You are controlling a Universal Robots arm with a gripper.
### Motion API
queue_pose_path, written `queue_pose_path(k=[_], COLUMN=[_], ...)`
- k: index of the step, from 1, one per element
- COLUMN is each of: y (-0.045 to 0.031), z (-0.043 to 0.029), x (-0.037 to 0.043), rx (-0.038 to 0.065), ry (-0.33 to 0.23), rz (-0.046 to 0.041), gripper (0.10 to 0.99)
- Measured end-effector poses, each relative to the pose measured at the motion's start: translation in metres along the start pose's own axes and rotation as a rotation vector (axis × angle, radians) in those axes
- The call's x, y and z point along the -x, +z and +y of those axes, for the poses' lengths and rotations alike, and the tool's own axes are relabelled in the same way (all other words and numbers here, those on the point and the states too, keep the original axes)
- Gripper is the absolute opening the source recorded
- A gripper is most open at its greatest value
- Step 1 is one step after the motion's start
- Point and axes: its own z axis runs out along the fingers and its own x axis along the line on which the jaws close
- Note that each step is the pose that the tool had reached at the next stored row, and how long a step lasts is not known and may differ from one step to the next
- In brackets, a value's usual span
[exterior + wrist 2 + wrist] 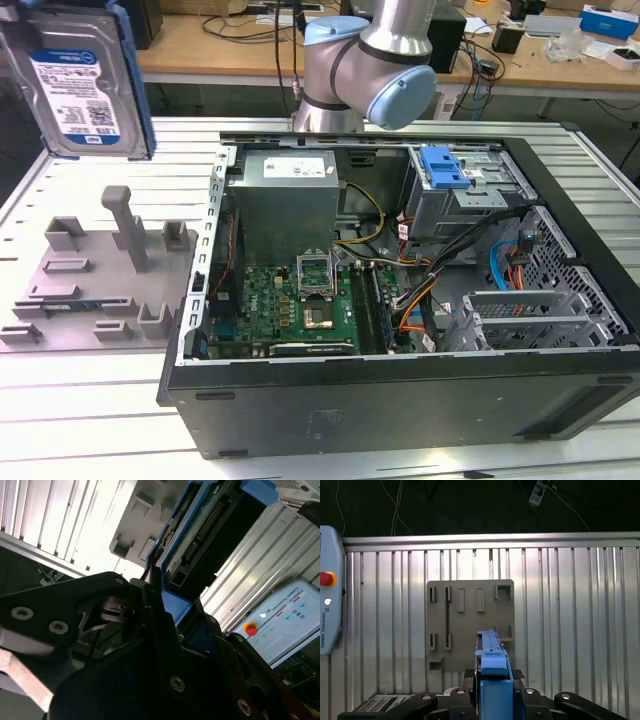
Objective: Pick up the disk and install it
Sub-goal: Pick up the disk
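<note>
open computer case (pixel 400 410): centre to lower right of exterior view, on ribbed bench (pixel 90 400) | motherboard (pixel 290 305): centre, grey power supply (pixel 285 195) above it | blue latch (pixel 443 165): atop drive cage (pixel 470 205), upper right | grey fixture plate (pixel 100 285): left, beside case | wooden desks (pixel 220 45): top edge | pendant (pixel 327 620), red button (pixel 325 578): first wrist view

We're looking along the black gripper (pixel 159 597), clamped on the disk (pixel 210 525), which we see edge-on (connector pins facing us, blue rail (pixel 175 607) along its side). Beyond it we've got the ribbed table (pixel 240 575), a pale grey fixture (pixel 132 535) and a pendant (pixel 282 625) with a red button (pixel 250 629).
</note>
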Motion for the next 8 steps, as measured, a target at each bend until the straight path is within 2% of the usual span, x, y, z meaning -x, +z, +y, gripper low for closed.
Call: queue_pose_path(k=[3, 5, 6, 8], y=[-0.0009, -0.0013, -0.0017, -0.0021], z=[-0.0244, -0.0345, -0.0435, -0.0539], x=[-0.0083, -0.0115, -0.0144, -0.0173], rx=[0.0, 0.0, 0.0, 0.0], ry=[0.0, 0.0, 0.0, 0.0], rz=[-0.0007, -0.001, -0.0011, -0.0018], gripper=[0.365, 0.365, 0.365, 0.365])
